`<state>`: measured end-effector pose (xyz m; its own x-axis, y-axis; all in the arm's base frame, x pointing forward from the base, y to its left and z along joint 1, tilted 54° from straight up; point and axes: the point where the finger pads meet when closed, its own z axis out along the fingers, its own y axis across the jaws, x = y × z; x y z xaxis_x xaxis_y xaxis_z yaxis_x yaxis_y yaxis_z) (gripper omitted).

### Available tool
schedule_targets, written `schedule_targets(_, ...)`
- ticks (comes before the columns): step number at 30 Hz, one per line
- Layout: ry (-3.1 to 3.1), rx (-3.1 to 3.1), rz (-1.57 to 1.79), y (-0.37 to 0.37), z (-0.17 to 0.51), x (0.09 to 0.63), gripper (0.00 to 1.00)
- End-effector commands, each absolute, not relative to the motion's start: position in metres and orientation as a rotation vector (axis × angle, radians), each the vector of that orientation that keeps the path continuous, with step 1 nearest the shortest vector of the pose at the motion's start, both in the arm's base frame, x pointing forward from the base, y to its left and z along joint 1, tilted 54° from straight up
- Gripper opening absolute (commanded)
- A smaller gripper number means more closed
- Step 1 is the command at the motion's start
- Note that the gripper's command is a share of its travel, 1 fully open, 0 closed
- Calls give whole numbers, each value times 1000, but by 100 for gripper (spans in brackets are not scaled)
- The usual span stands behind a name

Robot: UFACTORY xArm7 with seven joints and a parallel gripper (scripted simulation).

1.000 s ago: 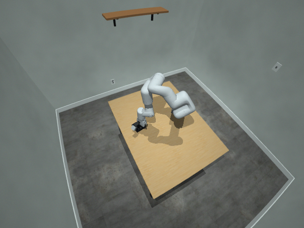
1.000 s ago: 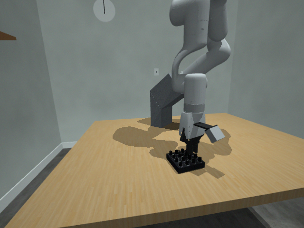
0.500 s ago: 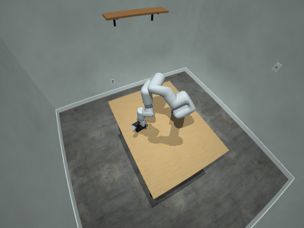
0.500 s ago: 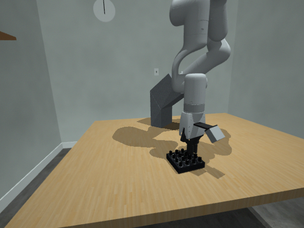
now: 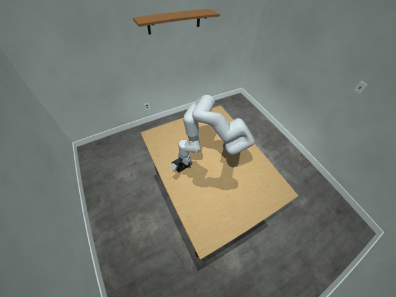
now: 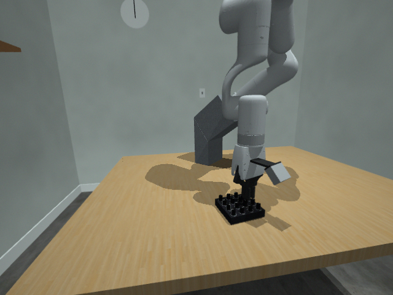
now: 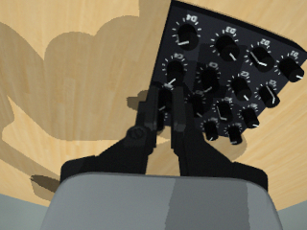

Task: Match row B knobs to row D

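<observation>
I am at the gripping step: my gripper is down on the knob box, with my two fingers either side of one knob in the column at the box's left edge, centre of the wrist view. My jaws are clenching on that knob; they stand narrow, and the knob sits between them. I cannot read its printed name from here, so I only judge it to be a row B knob.

Next I should twist my wrist about the knob's own axis until its white line matches its partner in row D, without brushing the neighbours just beside it.

The box stands on the table, right of centre in the exterior view. My forearm hangs straight down over it, elbow folded high above.
</observation>
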<state>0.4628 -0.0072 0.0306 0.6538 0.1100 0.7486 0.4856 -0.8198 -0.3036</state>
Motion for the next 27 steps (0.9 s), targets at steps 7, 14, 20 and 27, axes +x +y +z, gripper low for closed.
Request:
schedule_targets(7,-462,-2388,-1037,-8,31,463,8)
schedule_targets(14,-462,-2388,-1037,-8,31,463,8)
schedule_targets(20,-435,-2387,-1027,-8,31,463,8)
schedule_targets(27,-280,-2381,-970,-8,31,463,8)
